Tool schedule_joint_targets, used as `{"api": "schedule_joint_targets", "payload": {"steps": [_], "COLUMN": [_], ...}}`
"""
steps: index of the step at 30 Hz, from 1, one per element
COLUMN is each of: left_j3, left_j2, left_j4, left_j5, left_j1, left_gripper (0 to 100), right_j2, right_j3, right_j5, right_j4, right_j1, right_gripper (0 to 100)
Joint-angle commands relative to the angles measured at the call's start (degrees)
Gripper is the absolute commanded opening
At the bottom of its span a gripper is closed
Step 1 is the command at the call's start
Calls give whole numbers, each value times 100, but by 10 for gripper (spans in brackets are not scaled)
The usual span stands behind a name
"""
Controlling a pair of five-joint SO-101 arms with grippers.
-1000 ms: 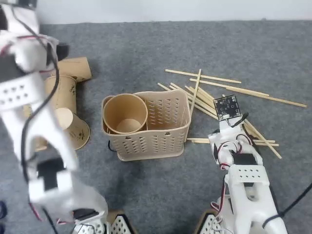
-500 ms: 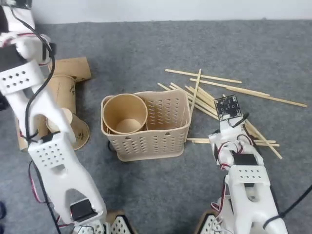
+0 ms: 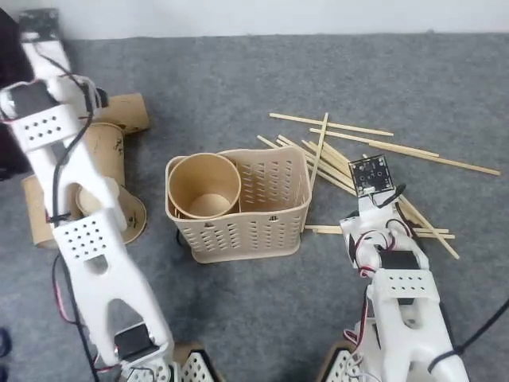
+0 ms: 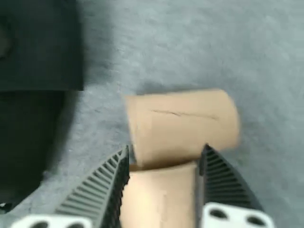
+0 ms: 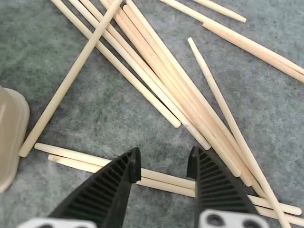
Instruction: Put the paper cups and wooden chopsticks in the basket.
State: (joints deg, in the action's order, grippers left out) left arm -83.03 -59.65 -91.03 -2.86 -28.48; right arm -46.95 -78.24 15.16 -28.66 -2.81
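A cup pickup is judged in hand: the left gripper (image 4: 164, 159) is spread above one of the paper cups (image 4: 183, 126) lying beside the basket (image 3: 270, 231). Lowering to a cup is called for next. The right gripper (image 5: 164, 164) is spread above the chopsticks (image 5: 156, 76).

Basket (image 3: 262, 227) left half blocked by upright paper cup (image 3: 203, 187); right half stood open. Chopstick (image 3: 319, 156) lay by right side.
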Motion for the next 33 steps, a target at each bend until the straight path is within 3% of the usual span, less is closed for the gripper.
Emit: {"api": "schedule_joint_targets", "payload": {"steps": [1, 5, 18, 33], "left_j3": [-189, -215, -189, -189], "left_j2": [-62, -334, -1275, -1433], "left_j4": [378, 457, 1934, 1310], "left_j5": [220, 237, 246, 246], "left_j1": [-176, -185, -26, 519], "left_gripper": [277, 281, 280, 280], "right_j2": [-40, -40, -31, -40], "right_j3": [62, 62, 62, 62], "right_j5": [114, 114, 114, 114], "right_j4": [57, 57, 57, 57], "right_j1": [-48, -48, -48, -57], "right_gripper": [180, 180, 180, 180]}}
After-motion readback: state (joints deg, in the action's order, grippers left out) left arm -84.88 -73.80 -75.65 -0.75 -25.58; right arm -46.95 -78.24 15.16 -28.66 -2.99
